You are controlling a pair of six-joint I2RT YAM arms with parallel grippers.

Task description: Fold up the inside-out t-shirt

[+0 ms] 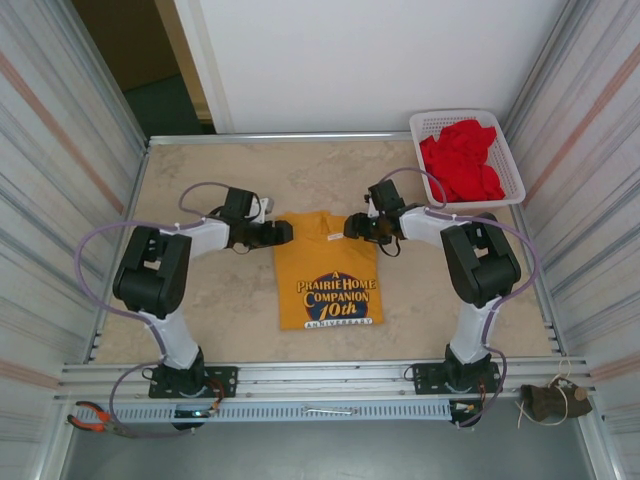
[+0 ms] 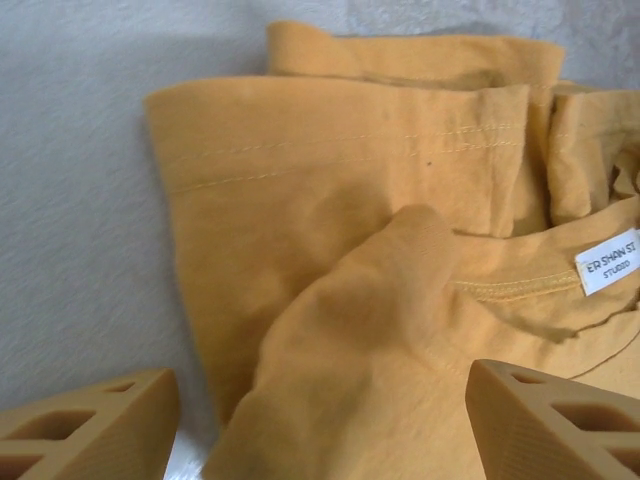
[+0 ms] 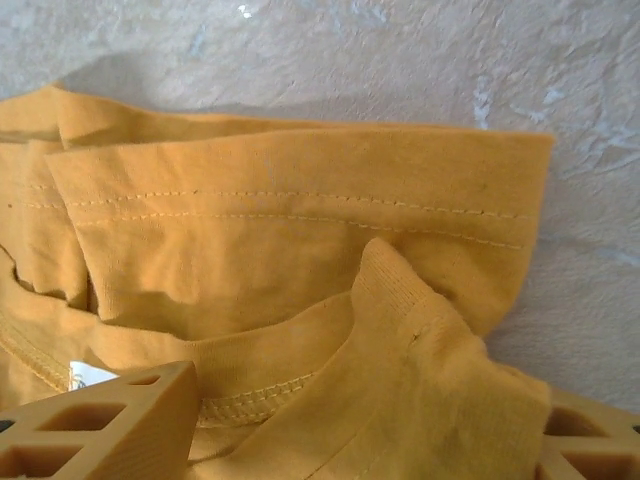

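The mustard-yellow t-shirt [image 1: 327, 270] lies flat mid-table, with its blue and white print facing up and its sleeves tucked in at the top. My left gripper [image 1: 278, 233] is at the shirt's upper left corner and my right gripper [image 1: 352, 228] at its upper right. Seen from the left wrist, the left gripper [image 2: 320, 440] is open, with a raised fold of shirt [image 2: 340, 330] between the spread fingers and the white tag [image 2: 608, 262] to the right. In the right wrist view, the right gripper [image 3: 370, 440] is open around the bunched collar [image 3: 400, 300].
A white basket [image 1: 440, 118] holding red garments [image 1: 462, 158] stands at the back right corner. Orange-handled pliers [image 1: 95, 417] lie on the front rail at the left, and a brown object [image 1: 553, 400] on its right. Corrugated walls close in both sides.
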